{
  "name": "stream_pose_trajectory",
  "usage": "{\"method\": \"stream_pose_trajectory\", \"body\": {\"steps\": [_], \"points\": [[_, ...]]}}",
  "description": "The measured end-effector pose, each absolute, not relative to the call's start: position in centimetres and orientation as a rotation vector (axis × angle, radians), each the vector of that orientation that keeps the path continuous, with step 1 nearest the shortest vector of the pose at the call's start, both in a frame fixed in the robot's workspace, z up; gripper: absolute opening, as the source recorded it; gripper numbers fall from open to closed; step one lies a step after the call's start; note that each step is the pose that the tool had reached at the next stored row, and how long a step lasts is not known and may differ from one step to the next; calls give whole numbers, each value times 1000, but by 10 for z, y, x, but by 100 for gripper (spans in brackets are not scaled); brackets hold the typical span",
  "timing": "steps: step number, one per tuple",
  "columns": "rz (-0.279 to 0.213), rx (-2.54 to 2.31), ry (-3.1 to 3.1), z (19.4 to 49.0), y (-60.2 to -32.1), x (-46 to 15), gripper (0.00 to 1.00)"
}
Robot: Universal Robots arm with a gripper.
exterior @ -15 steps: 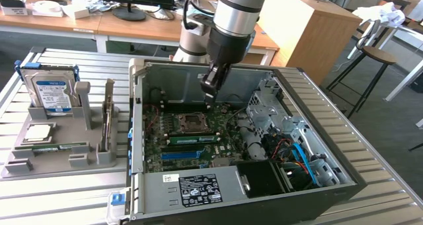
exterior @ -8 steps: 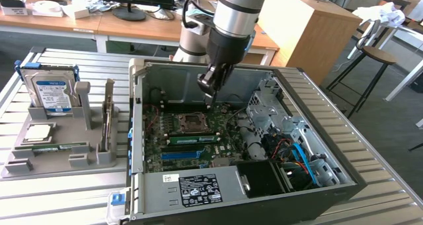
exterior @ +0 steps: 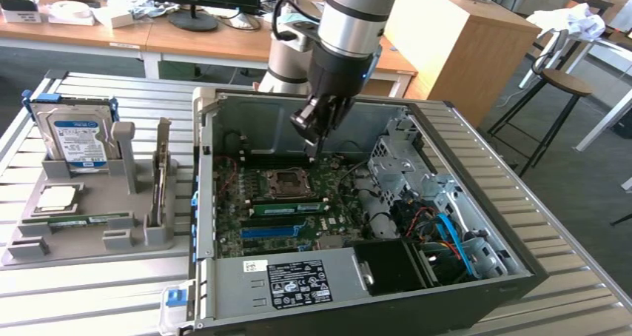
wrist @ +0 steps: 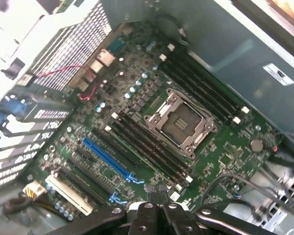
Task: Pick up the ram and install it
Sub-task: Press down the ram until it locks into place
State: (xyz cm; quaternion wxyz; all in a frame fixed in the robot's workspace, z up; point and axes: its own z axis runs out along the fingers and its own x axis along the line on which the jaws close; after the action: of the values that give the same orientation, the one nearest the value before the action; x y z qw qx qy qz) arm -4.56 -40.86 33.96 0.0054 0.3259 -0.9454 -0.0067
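**Closed gripper hangs inside the open PC case, ram in a motherboard slot**

At the exterior view's left, a grey holder tray (exterior: 89, 225) sits on the slatted metal table (exterior: 553, 306). It carries a hard drive (exterior: 74, 136) standing upright at the back, an expansion card (exterior: 160, 180) standing on edge, and what looks like a thin green stick (exterior: 79, 220) lying flat near the front, though it is too small to make out well.

Further right stands the open computer case (exterior: 212, 203) with the motherboard (exterior: 286, 203) exposed. The ram (exterior: 286, 209) lies seated in a slot just below the empty CPU socket (exterior: 289, 179), with the blue slot strip (exterior: 277, 231) beneath it.

The arm (exterior: 351, 25) comes down from above, nearly vertical, into the upper part of the case. Its gripper (exterior: 314, 152) points down above the board beside the socket, with the fingers drawn together and nothing between them. The tip is apart from the ram.

In the wrist view the gripper (wrist: 158, 196) shows its closed fingertips over the board, near the black memory slots (wrist: 147, 147) beside the CPU socket (wrist: 179, 122), with the blue slot strip (wrist: 108, 157) alongside. The gripper body is cut off at the picture's edge.

At the exterior view's right, the drive cage (exterior: 405, 166) and blue cables (exterior: 449, 232) fill the case; the arm's base is hidden behind the case wall.
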Motion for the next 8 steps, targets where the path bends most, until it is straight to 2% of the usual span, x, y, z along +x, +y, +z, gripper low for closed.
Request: {"method": "stream_pose_trajectory", "body": {"steps": [8], "points": [[-22,828,-3020,338,-409,-46,10]]}}
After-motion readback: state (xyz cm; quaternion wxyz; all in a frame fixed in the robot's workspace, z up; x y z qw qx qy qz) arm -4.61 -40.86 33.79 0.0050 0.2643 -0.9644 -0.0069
